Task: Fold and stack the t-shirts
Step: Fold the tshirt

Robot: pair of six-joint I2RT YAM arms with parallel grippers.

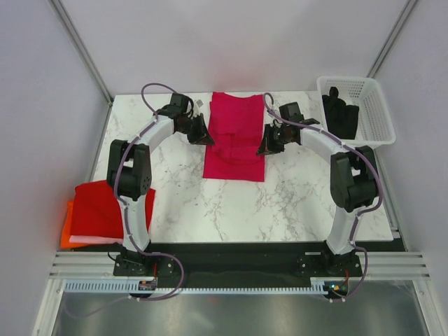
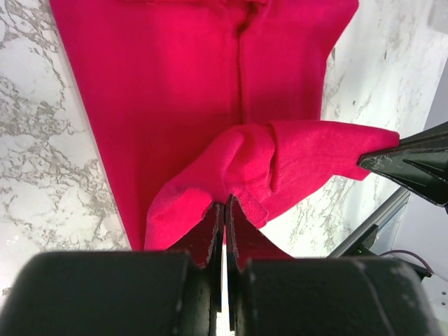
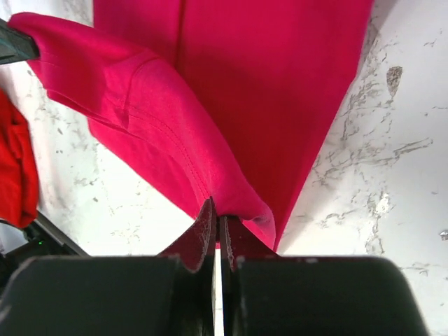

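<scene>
Crimson t-shirt (image 1: 234, 119) is laid on the tabletop (image 1: 294, 203), mid-width, close to the far edge. Its long axis runs far-to-near. It looks already narrowed to a strip. Which end is the collar cannot be told.

Left tool (image 1: 207, 137) is closed on cloth at the shirt's left side edge, roughly mid-length. Right tool (image 1: 263, 148) is closed on the right side edge, opposite it. In both wrist views the jaws are seen pinched flat on a crimson fold, with no gap. A ridge of cloth is raised between the two tools, across the shirt's width. The rest lies flat on the marble.

Key relation: the line between the tools is set square to the long axis. The shirt is flanked evenly, with neither arm nearer. Flat cloth is seen on both the far and near sides of the grip line.

Judged: a cross fold is in hand. The ridge has to be carried along the long axis by both tools together and kept parallel, or the fold will be skewed.

Red t-shirt (image 1: 101, 203) is stacked on orange t-shirt (image 1: 67, 231) at the left edge by the near left corner, partly past the edge. The crimson one is not yet stacked. The left arm is judged nearer that stack.

White basket (image 1: 381, 122) sits at the far right corner with a dark item (image 1: 341, 112) inside; not involved.
</scene>
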